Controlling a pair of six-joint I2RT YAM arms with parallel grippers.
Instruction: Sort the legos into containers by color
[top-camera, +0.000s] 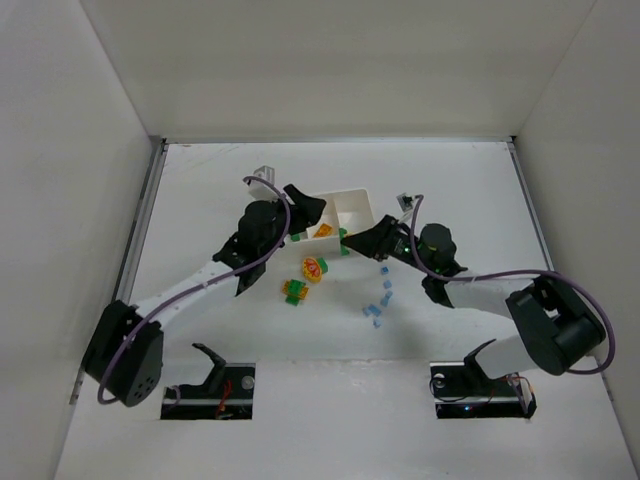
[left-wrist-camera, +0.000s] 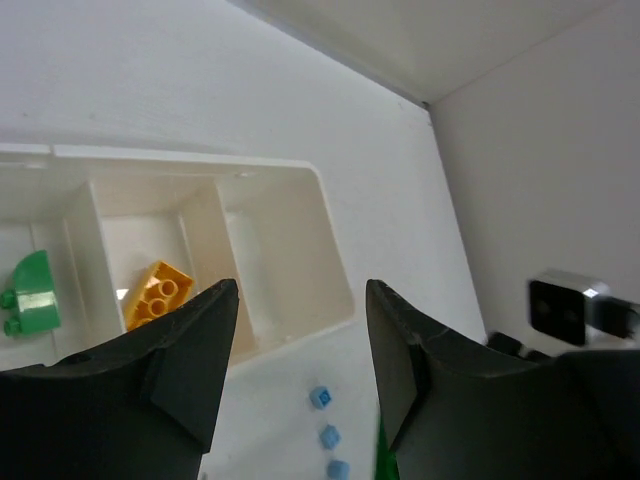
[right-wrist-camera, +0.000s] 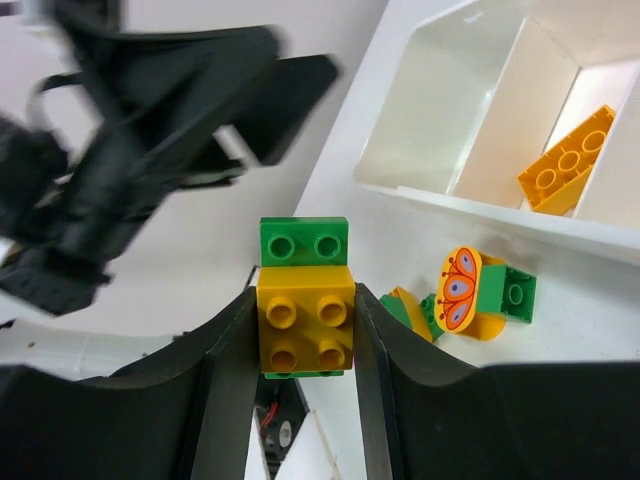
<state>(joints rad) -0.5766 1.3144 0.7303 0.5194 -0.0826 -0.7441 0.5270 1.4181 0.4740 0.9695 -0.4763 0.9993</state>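
Nearest the bases, a trail of loose blue bricks (top-camera: 386, 297) lies on the table (top-camera: 230, 175), with two mixed clusters (top-camera: 315, 268) just left of it. None of those are sorted yet.

A bit further out, the right gripper (right-wrist-camera: 306, 300) is clamped on a stack (right-wrist-camera: 304, 335). That's a yellow brick squeezed between the fingers, with a green plate (right-wrist-camera: 304, 241) poking out past the tips. It hangs above the table just beside the tray's near corner, not over any compartment.

The left gripper (left-wrist-camera: 300, 292) hovers at the tray (left-wrist-camera: 180, 158) with its jaws apart and nothing between them.

Furthest out, the tray has a green brick (left-wrist-camera: 32, 295) in one end compartment and an orange brick (left-wrist-camera: 158, 292) in the middle. The other end looks bare, so I'd guess that one's for blue.

My read is that the job right now is splitting that stack, since two colours can't share one compartment. The right should hold the yellow firm by its sides. The left should come across, pinch only the exposed green end squarely, then lever it off rather than yank straight. That green lip is small, so a shallow or crooked pinch will probably slip. I'd do it low and close to the tray, so a piece that pops loose doesn't skitter away.
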